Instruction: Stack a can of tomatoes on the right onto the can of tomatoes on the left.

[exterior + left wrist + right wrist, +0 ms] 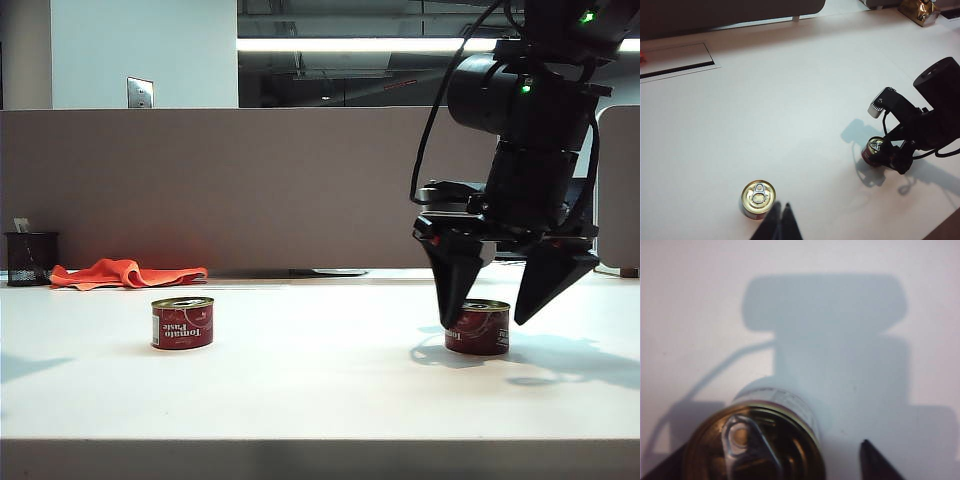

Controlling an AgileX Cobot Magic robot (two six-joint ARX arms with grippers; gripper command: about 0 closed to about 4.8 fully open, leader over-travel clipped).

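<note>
1. Hanging over the short red tomato can with a gold pull-tab lid on the right [478, 326], the right pincer [485, 318] is standing with its two black pointed fingers wide apart, one on each side of the can, and it is gripping nothing yet.
2. The fingertips are reaching down to about the level of the can's lid; I judge this wide stance is chosen so that the fingers can pass the rim without knocking it.
3. In the right wrist view this can [757, 440] is sitting between the two dark fingertips, a little closer to one of them, so a small centring may be needed before closing.
4. The second red tomato can with a gold lid, on the left [182, 322], is standing upright on the white counter [320, 390], well apart from the first one; it is the base for the stack and is free on top.
5. The left pincer [780, 220] is showing only its dark fingertips, pressed together and empty, high above the counter.
6. An orange cloth [125, 272] and a black mesh cup [30, 258] are lying at the far edge, away from the path.
</note>
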